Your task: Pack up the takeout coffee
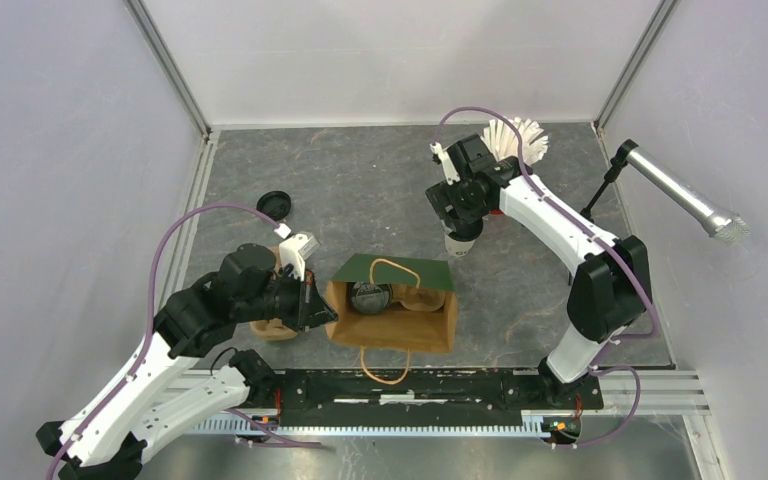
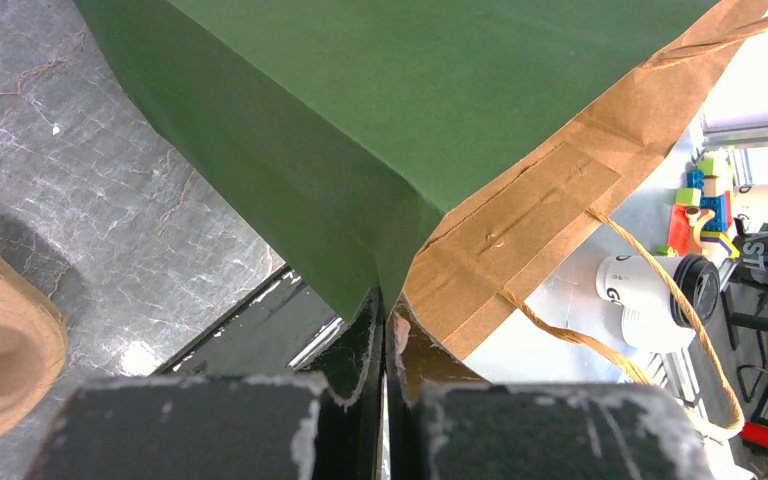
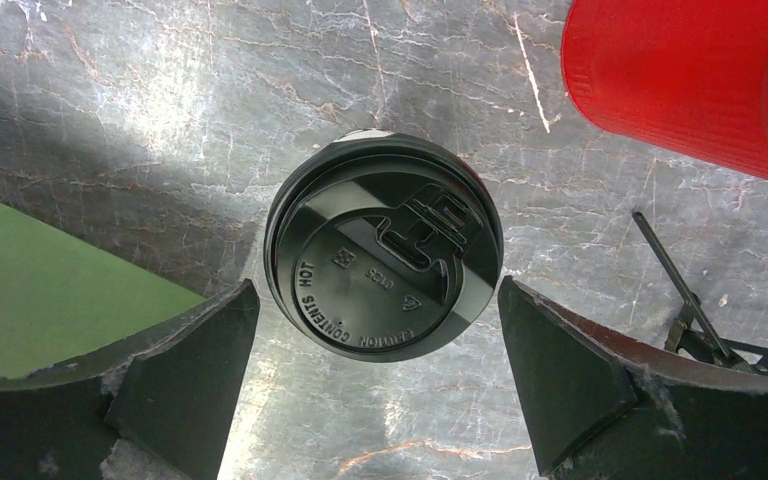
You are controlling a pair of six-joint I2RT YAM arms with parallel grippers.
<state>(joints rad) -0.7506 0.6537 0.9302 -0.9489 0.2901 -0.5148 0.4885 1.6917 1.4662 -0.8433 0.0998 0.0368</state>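
Note:
A white cup with a black lid (image 3: pixel 384 260) stands on the grey table right of the bag, and my right gripper (image 3: pixel 378 290) hangs open above it, one finger on each side of the lid, touching nothing. From above, that cup (image 1: pixel 460 243) peeks out below the right gripper (image 1: pixel 460 222). A second lidded cup (image 1: pixel 370 297) stands inside the open green bag (image 1: pixel 400 272). My left gripper (image 2: pixel 388 312) is shut on the rim of the green bag (image 2: pixel 360 120) at its left corner, also seen from above (image 1: pixel 320 308).
A loose black lid (image 1: pixel 274 205) lies at the back left. The brown pulp carrier (image 1: pixel 272 328) sits under my left arm. The red cup (image 3: pixel 690 80) of white straws (image 1: pixel 518 138) stands behind the right gripper. A microphone on a stand (image 1: pixel 680 192) leans in at the right.

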